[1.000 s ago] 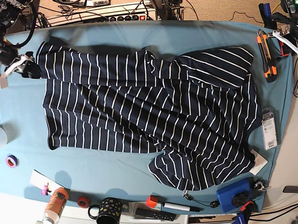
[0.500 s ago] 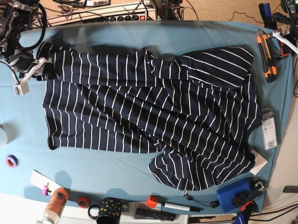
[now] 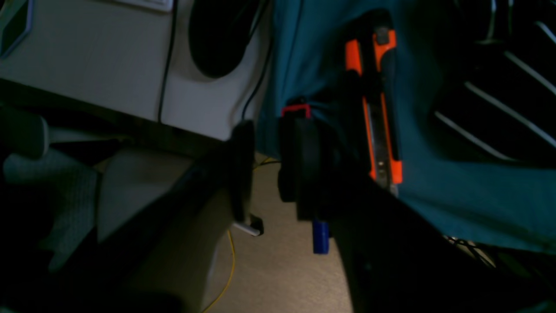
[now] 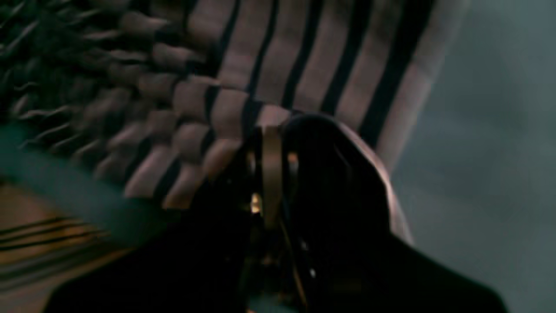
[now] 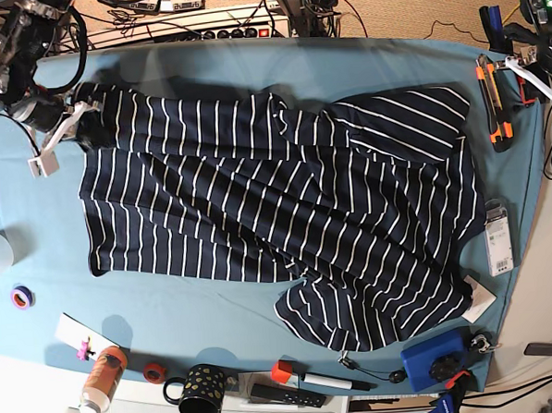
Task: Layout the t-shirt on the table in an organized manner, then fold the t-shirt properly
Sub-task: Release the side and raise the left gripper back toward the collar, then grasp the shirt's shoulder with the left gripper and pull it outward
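Note:
The navy t-shirt with thin white stripes lies spread and rumpled across the teal table, bunched toward the right. My right gripper is at the shirt's far-left upper corner, shut on its edge. The blurred right wrist view shows my right gripper pinching striped fabric. My left gripper hangs at the table's right edge, apart from the shirt. In the left wrist view my left gripper is open and empty, over the floor beside the table; a bit of shirt shows.
An orange utility knife lies by my left gripper; it also shows in the left wrist view. A black mug, a bottle, a marker and a blue box line the front edge. A packet lies at the right.
My right gripper has moved a little to the right and down, and has just shut on the shirt's left corner. The left arm has not moved.

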Robot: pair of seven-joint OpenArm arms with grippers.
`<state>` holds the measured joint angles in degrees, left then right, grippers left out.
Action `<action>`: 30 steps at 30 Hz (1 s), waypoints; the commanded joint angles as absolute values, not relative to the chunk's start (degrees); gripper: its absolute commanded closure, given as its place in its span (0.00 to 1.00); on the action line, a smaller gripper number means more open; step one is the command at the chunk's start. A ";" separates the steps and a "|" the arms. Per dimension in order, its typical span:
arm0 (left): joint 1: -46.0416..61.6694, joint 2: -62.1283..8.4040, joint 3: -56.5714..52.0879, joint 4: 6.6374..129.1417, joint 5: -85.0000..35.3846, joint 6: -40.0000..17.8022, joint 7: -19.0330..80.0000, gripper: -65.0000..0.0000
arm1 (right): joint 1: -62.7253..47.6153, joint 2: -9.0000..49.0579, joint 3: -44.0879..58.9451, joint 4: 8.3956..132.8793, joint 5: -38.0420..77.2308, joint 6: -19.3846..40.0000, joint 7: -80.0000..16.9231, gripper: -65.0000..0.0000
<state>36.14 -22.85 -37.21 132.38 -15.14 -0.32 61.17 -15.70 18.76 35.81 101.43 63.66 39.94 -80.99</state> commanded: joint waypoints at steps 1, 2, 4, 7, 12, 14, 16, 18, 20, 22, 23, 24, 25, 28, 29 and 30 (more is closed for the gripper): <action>36.34 -23.49 -37.60 133.29 -14.94 -0.05 60.12 0.77 | -16.14 19.84 36.10 104.09 68.20 40.00 -80.00 1.00; 36.36 -23.49 -37.60 133.29 -15.81 -0.08 60.25 0.77 | -16.75 19.84 36.10 105.97 71.50 40.00 -80.00 1.00; 36.36 -23.49 -37.60 133.29 -19.20 -0.27 60.58 0.77 | -17.96 19.84 36.10 109.58 74.54 40.00 -80.00 1.00; 36.34 -22.28 -37.58 133.29 -26.37 -6.50 60.64 0.77 | -20.34 19.84 36.10 113.93 75.68 40.00 -80.00 1.00; 36.34 -16.40 -37.58 133.29 -39.03 -16.53 60.40 0.77 | -24.12 19.81 36.91 117.32 75.48 40.00 -80.00 1.00; 36.34 -14.06 -37.58 133.29 -38.72 -18.09 59.33 0.77 | -24.97 19.79 38.79 117.38 75.40 40.00 -80.00 1.00; 36.32 -11.97 -37.58 133.29 -36.93 -18.35 57.58 0.77 | -25.41 19.46 41.78 117.38 75.42 40.00 -80.00 1.00; 36.34 -10.39 -37.58 133.29 -37.45 -20.27 56.45 0.77 | -25.74 19.35 45.15 117.38 75.44 40.00 -80.00 1.00; 36.34 -10.07 -37.58 133.29 -40.07 -25.45 55.37 0.73 | -25.74 19.38 48.31 117.38 75.44 40.00 -80.00 1.00; 36.16 -10.28 -37.58 133.29 -42.04 -31.22 52.34 0.60 | -25.76 19.38 50.70 117.38 75.42 40.00 -80.00 1.00; 36.01 -10.35 -37.43 133.29 -42.04 -32.53 49.95 0.53 | -25.74 19.35 51.48 117.38 75.42 40.00 -80.00 1.00; 35.70 -10.33 -37.12 133.29 -41.28 -32.97 47.42 0.47 | -25.74 19.38 51.94 117.38 75.42 40.00 -80.00 1.00; 35.16 -10.33 -36.53 133.29 -39.57 -33.15 45.32 0.42 | -25.74 19.38 52.12 117.38 75.42 40.00 -80.00 1.00; 32.67 -10.74 -32.91 133.03 -30.98 -34.46 41.91 0.40 | -25.74 19.38 52.12 117.38 75.42 40.00 -80.00 1.00; 31.88 -11.70 -30.96 132.77 -29.21 -34.59 41.93 0.40 | -25.71 19.38 52.12 117.38 75.42 40.00 -80.00 1.00; 31.11 -13.04 -28.71 132.31 -27.99 -34.50 41.93 0.40 | -25.71 19.38 52.12 117.38 75.42 40.00 -80.00 1.00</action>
<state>31.05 -12.62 -28.18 131.57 -27.33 -34.41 43.38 -25.69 18.39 51.55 116.44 74.04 39.94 -81.21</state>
